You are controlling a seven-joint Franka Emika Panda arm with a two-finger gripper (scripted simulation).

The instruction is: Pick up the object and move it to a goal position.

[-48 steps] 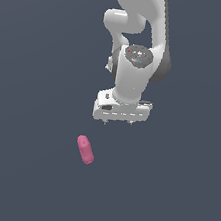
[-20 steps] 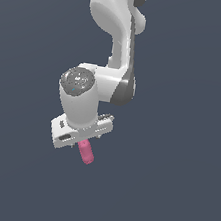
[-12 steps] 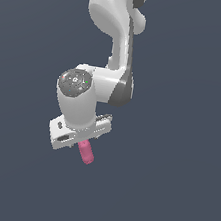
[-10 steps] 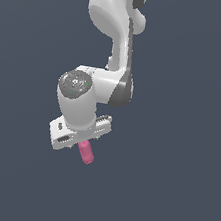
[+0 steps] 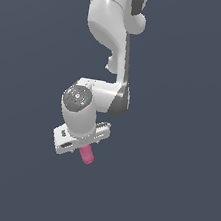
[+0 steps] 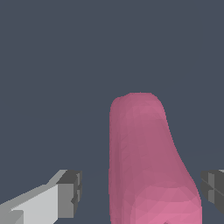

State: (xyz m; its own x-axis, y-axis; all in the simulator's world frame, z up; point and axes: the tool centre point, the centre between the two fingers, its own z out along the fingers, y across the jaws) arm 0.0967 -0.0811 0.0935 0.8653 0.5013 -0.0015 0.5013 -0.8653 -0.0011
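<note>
Arm: the white arm (image 5: pixel 113 27) comes down from the top of the exterior view and bends at a rounded joint, so that its wrist sits directly over the pink object.
Gripper: the gripper (image 5: pixel 79 148) hangs under the white hand block, low in the exterior view and slightly toward that view's left of centre.
Fingers: in the wrist view the two fingers stand apart, one white with a dark grey pad (image 6: pixel 70 194) on one side of the object and the other showing only its grey pad at the opposite edge of the picture.
Gap: in the wrist view a strip of bare background shows between the white finger's pad and the pink body, while no gap shows at the other pad; the gripper is spread around the object and is not clamped on it.
Object: the object (image 5: pixel 86 155) is a pink, matte, lumpy cylinder; in the exterior view only its lower end pokes out beneath the hand block, angled down toward that view's right.
Object in the wrist view: the object (image 6: pixel 144 162) fills the space between the fingers, lengthwise away from the camera, wider near the lens and rounded at its far end.
Surroundings: a plain dark grey-blue surface (image 5: pixel 170 193) lies behind everything in both views.
</note>
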